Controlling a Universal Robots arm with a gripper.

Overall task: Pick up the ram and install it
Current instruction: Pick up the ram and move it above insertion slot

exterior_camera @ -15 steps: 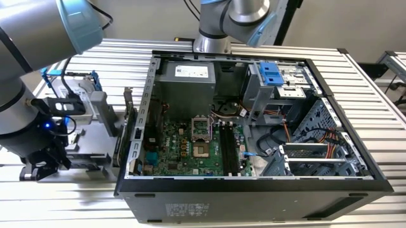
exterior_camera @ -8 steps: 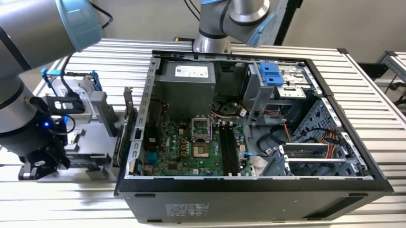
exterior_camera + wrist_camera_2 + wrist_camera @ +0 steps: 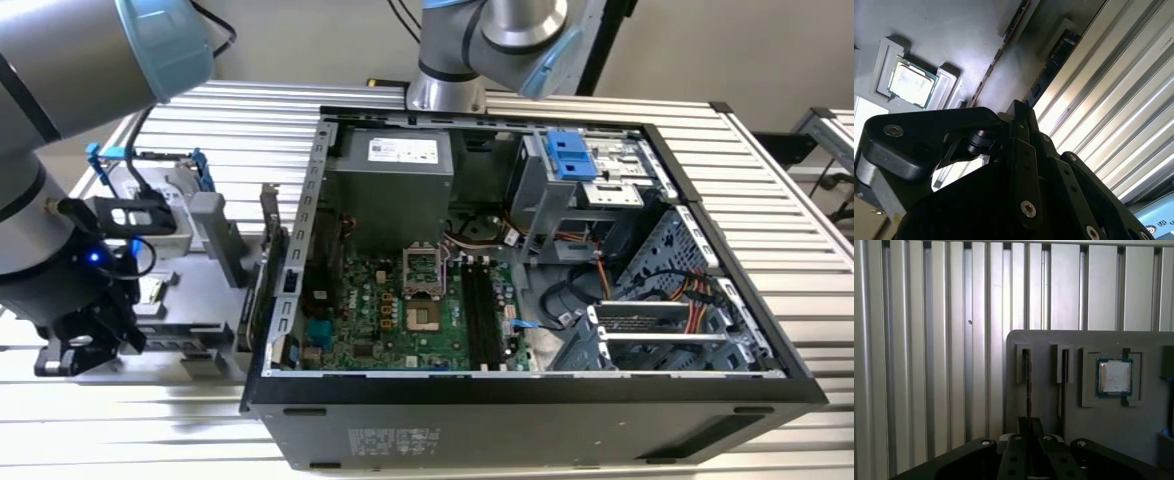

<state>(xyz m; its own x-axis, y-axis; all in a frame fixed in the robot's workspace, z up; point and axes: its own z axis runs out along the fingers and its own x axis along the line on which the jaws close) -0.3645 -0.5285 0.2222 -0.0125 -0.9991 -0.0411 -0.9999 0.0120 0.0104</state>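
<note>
**Gripper clamped on ram**

I see it pinching the ram, which stands on edge in its tray slot. Next slot: 2nd stick. Square recess beside that: CPU. Tray sits beside open PC case.

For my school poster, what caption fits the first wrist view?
The gripper lined up with one ram stick in the gray holder, silver processor chip nearby.
</note>
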